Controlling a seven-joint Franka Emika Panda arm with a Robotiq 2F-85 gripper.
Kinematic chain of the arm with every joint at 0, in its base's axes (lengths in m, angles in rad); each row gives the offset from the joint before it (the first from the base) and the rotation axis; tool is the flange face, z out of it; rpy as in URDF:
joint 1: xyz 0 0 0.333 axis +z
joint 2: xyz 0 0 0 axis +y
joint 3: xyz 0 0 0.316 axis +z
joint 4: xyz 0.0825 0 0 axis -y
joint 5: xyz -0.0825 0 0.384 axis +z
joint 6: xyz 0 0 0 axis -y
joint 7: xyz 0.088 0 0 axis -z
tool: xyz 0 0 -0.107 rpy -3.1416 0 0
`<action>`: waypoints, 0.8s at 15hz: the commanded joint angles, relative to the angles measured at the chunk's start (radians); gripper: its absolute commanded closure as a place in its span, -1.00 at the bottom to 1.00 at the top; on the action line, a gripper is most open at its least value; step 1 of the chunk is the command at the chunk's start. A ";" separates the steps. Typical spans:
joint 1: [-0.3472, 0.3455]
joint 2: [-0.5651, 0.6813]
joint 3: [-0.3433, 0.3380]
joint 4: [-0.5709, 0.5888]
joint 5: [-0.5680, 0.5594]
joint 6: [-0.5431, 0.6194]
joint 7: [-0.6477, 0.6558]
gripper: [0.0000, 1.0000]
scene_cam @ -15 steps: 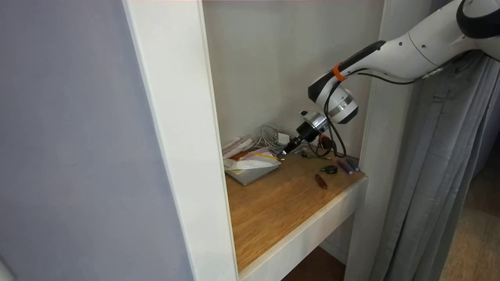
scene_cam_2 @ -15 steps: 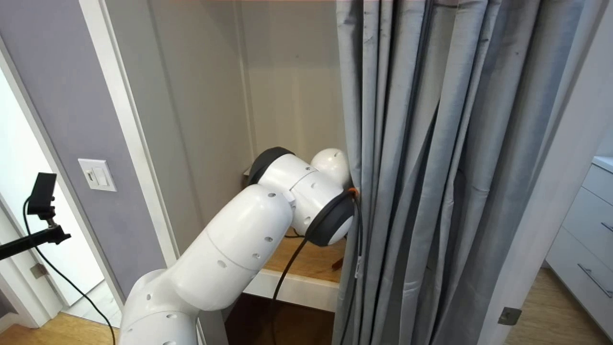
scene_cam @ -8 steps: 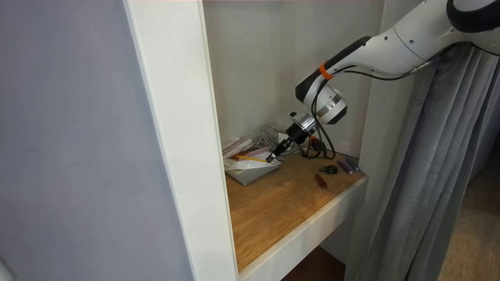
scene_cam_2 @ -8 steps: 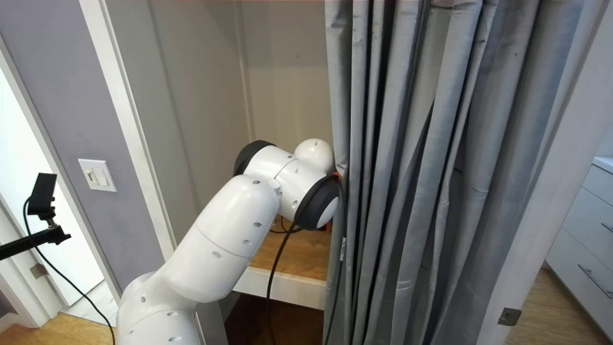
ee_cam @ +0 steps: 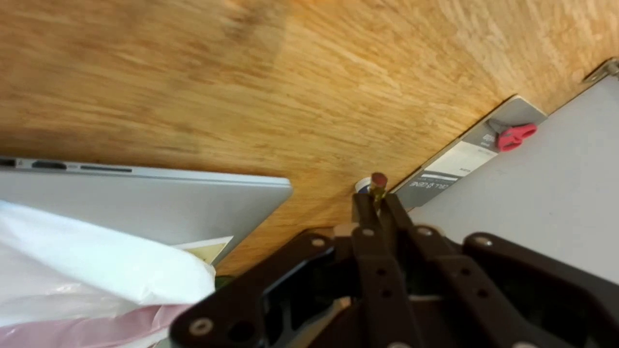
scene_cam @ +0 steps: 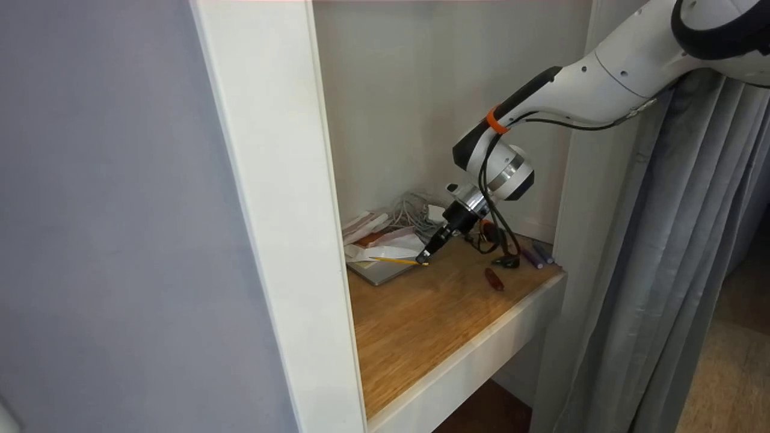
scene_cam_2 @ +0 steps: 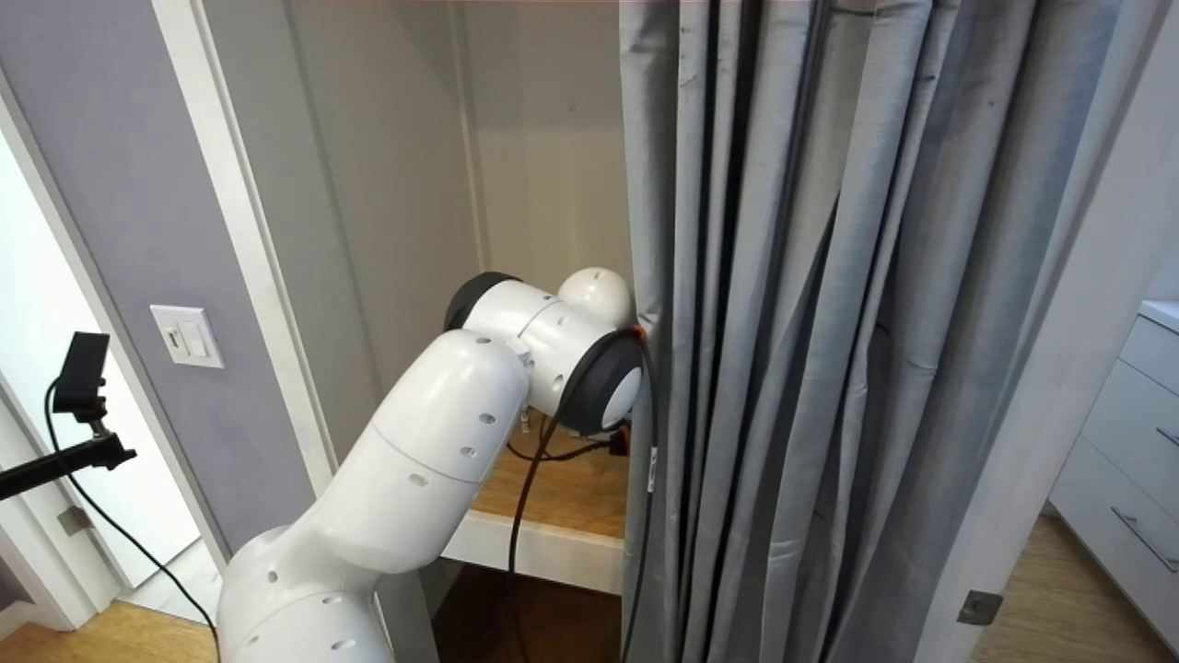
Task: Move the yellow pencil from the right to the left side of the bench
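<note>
The yellow pencil (scene_cam: pixel 392 260) shows in an exterior view, with its long end pointing left across the silver laptop's near part. My gripper (scene_cam: pixel 423 257) is shut on its right end. In the wrist view my gripper (ee_cam: pixel 378 199) has the pencil between its fingertips, and the pink eraser end (ee_cam: pixel 378 181) sticks out past them. The rest of the pencil is hidden there. I cannot tell whether the pencil touches the laptop. The tan wooden bench (scene_cam: pixel 439 319) lies below, and it also shows in the wrist view (ee_cam: pixel 145 96) and in an exterior view (scene_cam_2: pixel 553 488).
A silver laptop (scene_cam: pixel 385 273) with white plastic bags (scene_cam: pixel 397 245) and tangled cables (scene_cam: pixel 412 210) lies at the left back. A red item (scene_cam: pixel 494 279), a black item (scene_cam: pixel 506 262) and purple tubes (scene_cam: pixel 532 258) lie right. A white post (scene_cam: pixel 271 180) and grey curtain (scene_cam_2: pixel 755 322) flank the alcove.
My gripper first moved left with the pencil, then down and slightly right in an exterior view. The pencil now appears lower, over the laptop's front part. The curtain shifted with the arm.
</note>
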 commanded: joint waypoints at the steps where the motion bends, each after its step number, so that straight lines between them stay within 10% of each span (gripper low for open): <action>1: 0.059 -0.012 -0.053 -0.051 0.021 -0.029 -0.034 0.92; 12: 0.167 0.054 -0.073 -0.062 0.030 0.173 -0.029 0.92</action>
